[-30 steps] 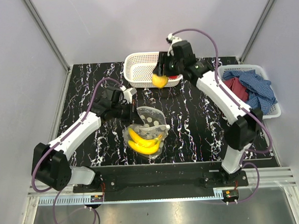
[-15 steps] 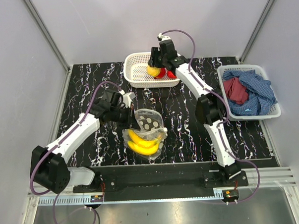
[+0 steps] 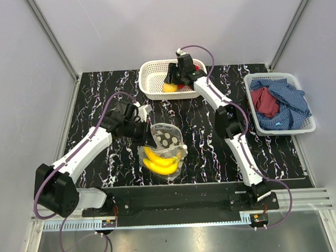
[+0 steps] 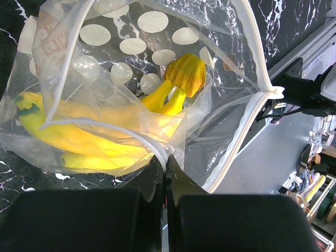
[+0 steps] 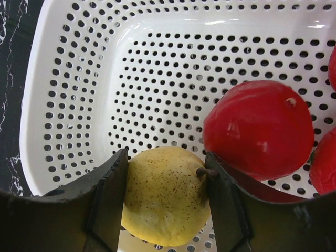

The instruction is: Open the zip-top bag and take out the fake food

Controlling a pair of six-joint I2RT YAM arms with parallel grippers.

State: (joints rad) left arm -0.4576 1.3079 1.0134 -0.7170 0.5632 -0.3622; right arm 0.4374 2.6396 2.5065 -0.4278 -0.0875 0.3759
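The clear polka-dot zip-top bag [image 3: 166, 140] lies open on the black table with a yellow banana bunch [image 3: 160, 160] inside; both show close up in the left wrist view, bag [image 4: 157, 31] and bananas [image 4: 94, 139]. My left gripper [image 3: 144, 133] [image 4: 166, 163] is shut on the bag's white zip edge. My right gripper [image 3: 173, 81] [image 5: 165, 205] is opening around a yellow round fruit [image 5: 164, 197] [image 3: 169, 87], low inside the white mesh basket [image 3: 150, 76]. Red apple-like pieces [image 5: 260, 128] [image 3: 184, 86] lie in that basket beside it.
A second white basket [image 3: 299, 127] at the right edge holds red and blue cloths [image 3: 278, 101]. The basket's perforated floor and walls [image 5: 157, 63] surround my right gripper. Grey walls enclose the table on three sides.
My right arm has swung left and down, carrying the yellow fruit from above the basket's edge into the basket. The left gripper has kept its hold on the bag, shifting slightly.
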